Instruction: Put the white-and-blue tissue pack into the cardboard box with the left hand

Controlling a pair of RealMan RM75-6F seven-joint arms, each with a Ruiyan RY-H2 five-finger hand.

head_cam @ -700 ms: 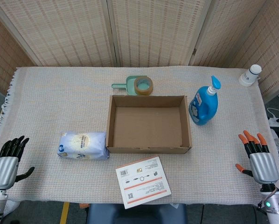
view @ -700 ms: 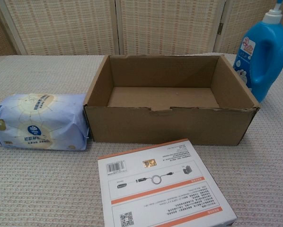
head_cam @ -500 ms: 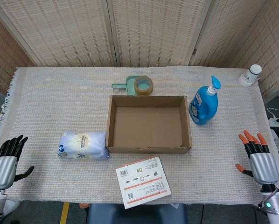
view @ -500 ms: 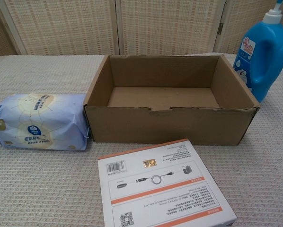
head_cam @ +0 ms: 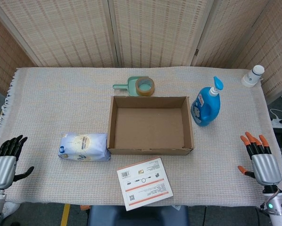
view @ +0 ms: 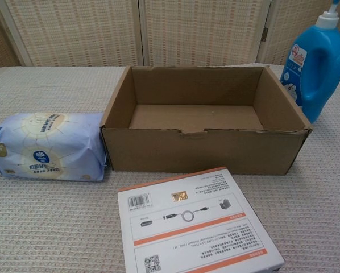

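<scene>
Where the woven, cream-coloured cloth covers the bench (head_cam: pixel 61 99), a soft plastic-wrapped white-and-blue tissue pack (head_cam: pixel 83 146) lies on its side, a rounded pillow shape with one end touching the cardboard box (head_cam: pixel 151 125) at the box's 8 o'clock corner. The box is plain brown corrugated card, rectangular, open at the top, with a ragged front rim and nothing inside. At its 6 o'clock lies a flat white carton (head_cam: pixel 145 183) with orange bands, glossy and printed. A smooth blue detergent bottle (head_cam: pixel 206 106) stands at the box's 3 o'clock, and a ring of brown tape (head_cam: pixel 145 86) sits on a pale green scoop (head_cam: pixel 126 86) at 12 o'clock.

The left hand (head_cam: pixel 4 165), grey-backed with black fingers (head_cam: pixel 11 146) spread wide and holding nothing, hangs off the bench edge, well apart from the pack at its 8 o'clock. The right hand (head_cam: pixel 262 165), its orange-tipped fingers also splayed and empty, sits at the opposite edge.
</scene>
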